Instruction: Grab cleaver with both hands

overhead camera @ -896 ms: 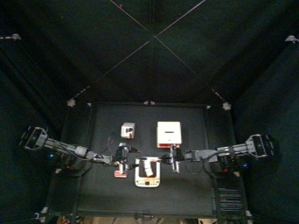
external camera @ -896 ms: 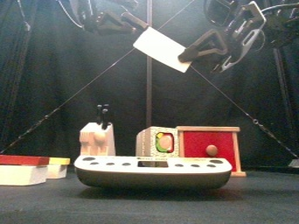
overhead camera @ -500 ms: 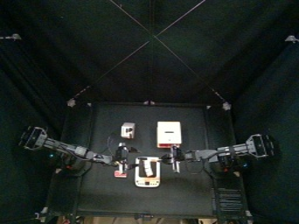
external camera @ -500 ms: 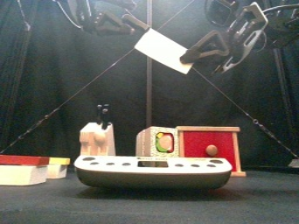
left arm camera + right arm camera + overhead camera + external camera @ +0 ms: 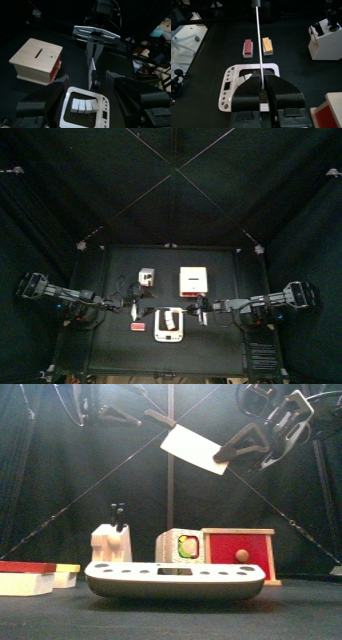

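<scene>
The cleaver (image 5: 197, 451) is a flat cream-white piece held tilted high above the table. My right gripper (image 5: 231, 452) is shut on its right end. In the right wrist view the cleaver (image 5: 259, 35) shows edge-on as a thin line rising from the shut gripper (image 5: 260, 81). My left gripper (image 5: 87, 86) is open and empty, a short way from the cleaver's free end. From there the cleaver (image 5: 91, 62) shows edge-on with the right gripper behind it. In the top view the left gripper (image 5: 134, 309) and right gripper (image 5: 201, 310) face each other over the table's front.
A white kitchen scale with buttons (image 5: 174, 580) lies at the front edge, under the cleaver (image 5: 167, 325). Behind it stand a cream knife block (image 5: 111, 540), a small box (image 5: 181, 546) and a wooden box with a red side (image 5: 238, 548). Red and orange blocks (image 5: 257, 46) lie near the scale.
My left gripper has drawn back to the left, away from the cleaver's free end. The cleaver is still held in the right gripper.
</scene>
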Robot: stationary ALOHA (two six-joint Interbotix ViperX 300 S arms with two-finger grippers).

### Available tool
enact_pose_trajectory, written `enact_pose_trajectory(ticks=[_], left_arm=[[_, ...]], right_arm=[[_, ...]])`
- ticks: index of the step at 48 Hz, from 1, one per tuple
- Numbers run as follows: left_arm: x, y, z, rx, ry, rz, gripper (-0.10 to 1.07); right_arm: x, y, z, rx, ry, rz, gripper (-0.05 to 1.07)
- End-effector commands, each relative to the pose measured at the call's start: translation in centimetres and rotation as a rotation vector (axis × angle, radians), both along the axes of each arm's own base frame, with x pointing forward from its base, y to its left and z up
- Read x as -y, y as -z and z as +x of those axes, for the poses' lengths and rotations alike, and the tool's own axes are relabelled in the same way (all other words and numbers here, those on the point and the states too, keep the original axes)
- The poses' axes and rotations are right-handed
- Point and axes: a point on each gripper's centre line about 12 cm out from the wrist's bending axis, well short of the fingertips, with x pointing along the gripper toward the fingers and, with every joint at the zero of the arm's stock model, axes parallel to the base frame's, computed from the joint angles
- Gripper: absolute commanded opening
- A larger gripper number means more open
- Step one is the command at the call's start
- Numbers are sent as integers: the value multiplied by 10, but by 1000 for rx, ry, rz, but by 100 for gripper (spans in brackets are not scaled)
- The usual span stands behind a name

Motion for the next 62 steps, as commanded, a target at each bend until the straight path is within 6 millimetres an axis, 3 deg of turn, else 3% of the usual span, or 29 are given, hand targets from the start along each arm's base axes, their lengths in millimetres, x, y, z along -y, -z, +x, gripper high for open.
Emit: enact_pose_trajectory(ticks=[1, 16, 27, 34, 40, 47, 62], left_arm=[[-5, -7, -3, 1, -44, -46, 94], [-15, 7, -16, -331, -186, -35, 94], [-6, -16, -4, -545, -85, -14, 94], [1, -18, 7, -640, 60, 3, 94], [4, -24, 25, -567, 209, 69, 94], [-3, -23, 39, -396, 232, 87, 94], [-3, 3, 26, -125, 235, 91, 94]], right_arm=[[0, -11, -2, 37, 1, 6, 14], [1, -12, -3, 40, 5, 6, 14], [2, -12, -2, 41, 12, 13, 14], [3, -12, -2, 40, 18, 22, 14], [3, -11, -1, 35, 23, 29, 14], [3, -9, -1, 28, 23, 29, 14], [4, -6, 1, 19, 27, 29, 14]])
